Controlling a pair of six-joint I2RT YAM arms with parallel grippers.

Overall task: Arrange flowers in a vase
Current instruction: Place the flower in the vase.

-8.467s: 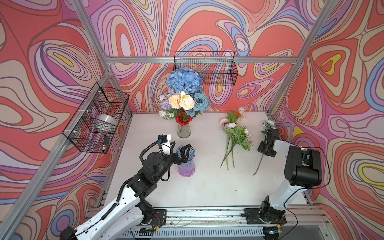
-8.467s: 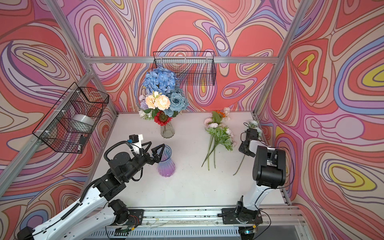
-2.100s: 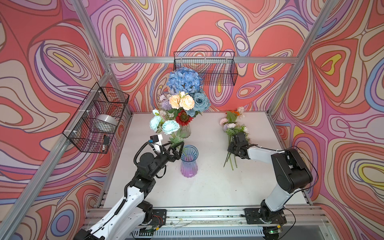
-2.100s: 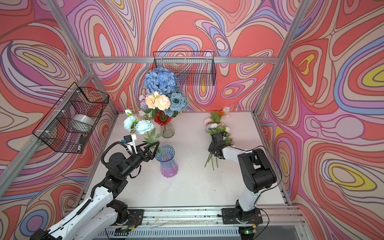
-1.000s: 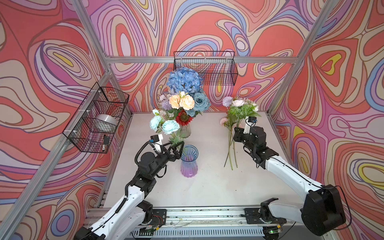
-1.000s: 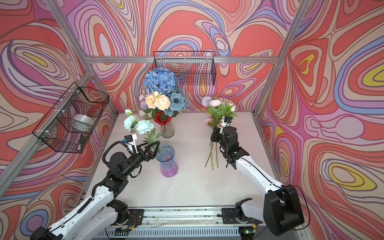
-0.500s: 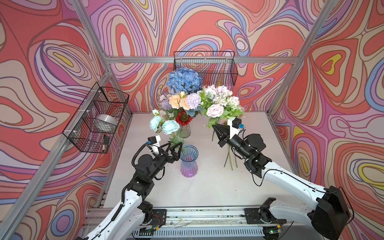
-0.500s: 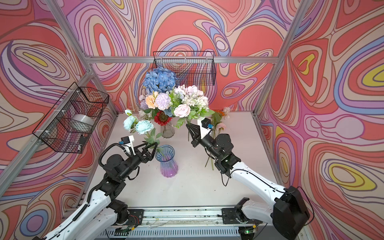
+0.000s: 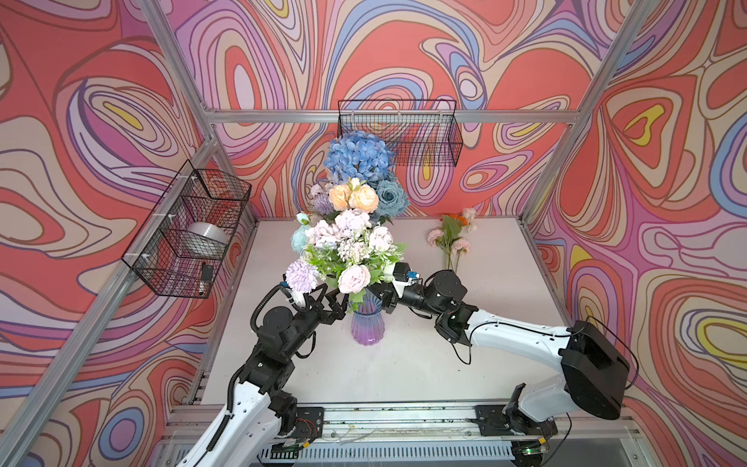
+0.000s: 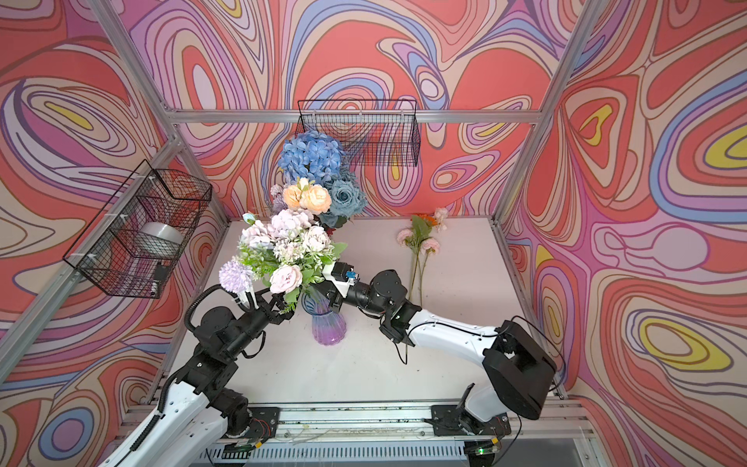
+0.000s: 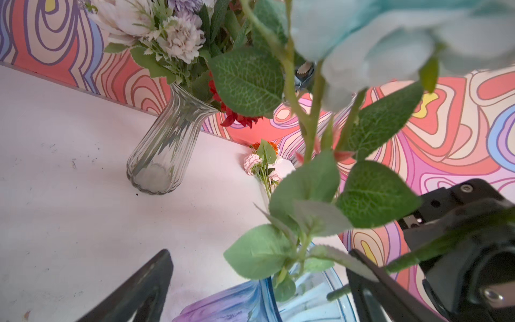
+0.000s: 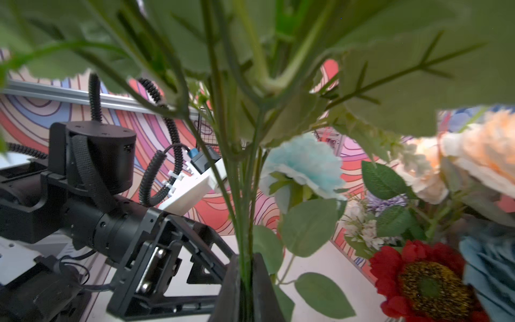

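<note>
Jaws of right arm clenched on green stems (image 12: 245, 251) of a pink-and-lilac bunch (image 9: 351, 246), held upright over the mouth of the purple-blue vase (image 9: 367, 328). Jaws of left arm spread wide, grasping nothing, just beside the same vase's rim. Aqua roses (image 11: 362, 33) standing in that vase. Behind, clear glass vase (image 11: 164, 150) with blue hydrangea (image 9: 357, 155) and peach roses (image 9: 353, 197). Few loose flowers (image 9: 449, 232) lying close together on the white worktop (image 9: 404, 376).

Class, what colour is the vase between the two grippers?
The vase is purple below, blue toward the rim; clearest in a top view.
</note>
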